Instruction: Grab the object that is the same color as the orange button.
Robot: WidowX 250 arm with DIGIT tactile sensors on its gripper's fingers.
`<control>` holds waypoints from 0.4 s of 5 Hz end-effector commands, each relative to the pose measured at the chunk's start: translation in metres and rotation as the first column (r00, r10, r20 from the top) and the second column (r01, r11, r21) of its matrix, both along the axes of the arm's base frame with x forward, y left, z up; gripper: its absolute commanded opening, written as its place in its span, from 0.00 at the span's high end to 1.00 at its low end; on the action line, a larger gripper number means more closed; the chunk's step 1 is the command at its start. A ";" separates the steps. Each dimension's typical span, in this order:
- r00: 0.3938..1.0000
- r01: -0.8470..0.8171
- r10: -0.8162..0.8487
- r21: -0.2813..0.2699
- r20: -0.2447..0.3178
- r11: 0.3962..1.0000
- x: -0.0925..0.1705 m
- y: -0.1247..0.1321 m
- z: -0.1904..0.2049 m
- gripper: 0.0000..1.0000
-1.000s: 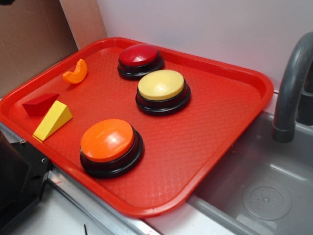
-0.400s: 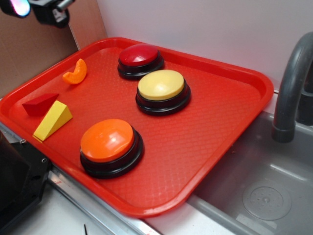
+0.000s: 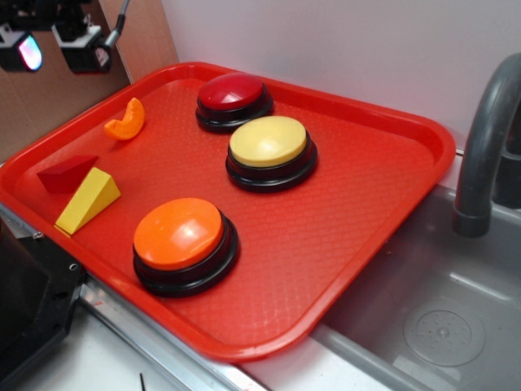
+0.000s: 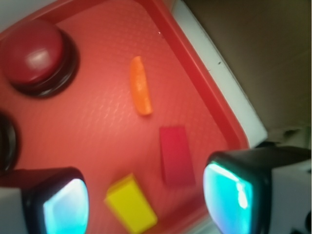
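Observation:
The small orange crescent-shaped object (image 3: 126, 120) lies on the red tray (image 3: 342, 220) near its far left corner; in the wrist view this object (image 4: 140, 92) shows as a thin curved slice ahead of the fingers. The orange button (image 3: 181, 238) sits near the tray's front edge. My gripper (image 3: 55, 47) hangs high above the tray's left rim, open, nothing between its teal pads (image 4: 226, 197). In the wrist view the gripper (image 4: 146, 204) frames the tray from above.
A dark red wedge (image 3: 65, 173) and a yellow wedge (image 3: 88, 199) lie at the tray's left side. A red button (image 3: 234, 99) and a yellow button (image 3: 270, 151) stand further back. A grey faucet (image 3: 487, 147) and sink (image 3: 440, 326) are at the right. A black block (image 3: 24, 309) sits front left.
The gripper has come into view at the top left and dropped lower over the tray's left rim. Nothing on the tray has moved.

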State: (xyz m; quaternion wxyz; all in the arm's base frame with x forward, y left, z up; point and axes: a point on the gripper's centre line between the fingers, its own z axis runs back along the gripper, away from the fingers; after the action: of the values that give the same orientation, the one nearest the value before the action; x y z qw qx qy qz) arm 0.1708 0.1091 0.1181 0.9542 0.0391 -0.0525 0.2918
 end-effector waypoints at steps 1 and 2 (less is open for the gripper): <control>0.996 0.076 -0.079 0.056 0.051 0.996 0.028 0.010 -0.043 0.00; 0.988 0.149 -0.151 0.051 0.037 0.988 0.043 -0.010 -0.058 0.00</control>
State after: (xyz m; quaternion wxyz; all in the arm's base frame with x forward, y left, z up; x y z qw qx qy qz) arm 0.2134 0.0940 0.0520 0.9718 0.0483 -0.0644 0.2219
